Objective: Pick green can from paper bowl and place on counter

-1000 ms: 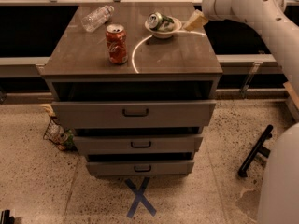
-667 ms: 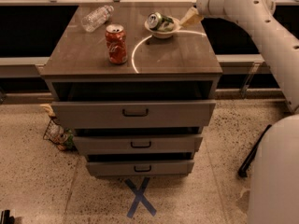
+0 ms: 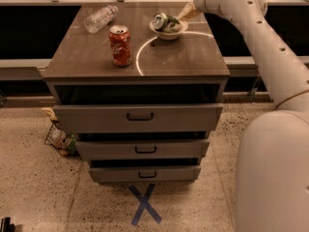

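Note:
The green can [image 3: 163, 21] lies on its side in the off-white paper bowl [image 3: 170, 33], at the back right of the counter [image 3: 183, 57]. My gripper [image 3: 187, 12] is at the end of the white arm that reaches in from the right. It hovers just behind and to the right of the bowl, close to the can's right end. It holds nothing that I can see.
A red soda can [image 3: 120, 45] stands upright mid-counter, left of the pale curved line. A clear plastic bottle [image 3: 100, 18] lies at the back left. The top drawer [image 3: 140, 116] is pulled out slightly. A wire basket [image 3: 60, 139] sits on the floor at the left, and a blue tape X [image 3: 145, 204] marks the floor in front.
The gripper has moved left and closer to the bowl and the green can. The can, bowl, red can and bottle have not moved.

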Controlling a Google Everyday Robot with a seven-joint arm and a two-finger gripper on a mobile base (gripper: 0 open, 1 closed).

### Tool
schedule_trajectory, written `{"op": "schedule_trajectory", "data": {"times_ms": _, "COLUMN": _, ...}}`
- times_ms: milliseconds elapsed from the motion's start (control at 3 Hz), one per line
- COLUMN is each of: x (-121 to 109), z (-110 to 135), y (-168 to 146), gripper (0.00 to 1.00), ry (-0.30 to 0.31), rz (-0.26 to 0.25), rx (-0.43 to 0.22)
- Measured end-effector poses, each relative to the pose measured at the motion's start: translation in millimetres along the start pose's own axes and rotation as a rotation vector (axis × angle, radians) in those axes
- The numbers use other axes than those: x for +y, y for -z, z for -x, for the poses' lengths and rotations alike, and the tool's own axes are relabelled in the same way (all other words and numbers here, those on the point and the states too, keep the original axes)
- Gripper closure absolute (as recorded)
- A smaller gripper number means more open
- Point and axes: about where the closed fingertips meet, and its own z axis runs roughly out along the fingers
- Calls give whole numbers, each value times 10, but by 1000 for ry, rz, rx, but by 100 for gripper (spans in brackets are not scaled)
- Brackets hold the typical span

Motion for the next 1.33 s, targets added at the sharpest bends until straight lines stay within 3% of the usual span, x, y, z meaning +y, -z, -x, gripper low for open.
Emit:
{"op": "schedule_trajectory", "data": {"times_ms": 333, "x": 82, "z": 53, "y": -134, "gripper": 0, "ry": 13, "rz": 13, "rx": -26}}
{"op": "schedule_trajectory", "data": {"times_ms": 1333, "x": 743, "z": 219, "y": -450, "gripper": 0, "ry": 45, "rz": 139, "rx": -109}}
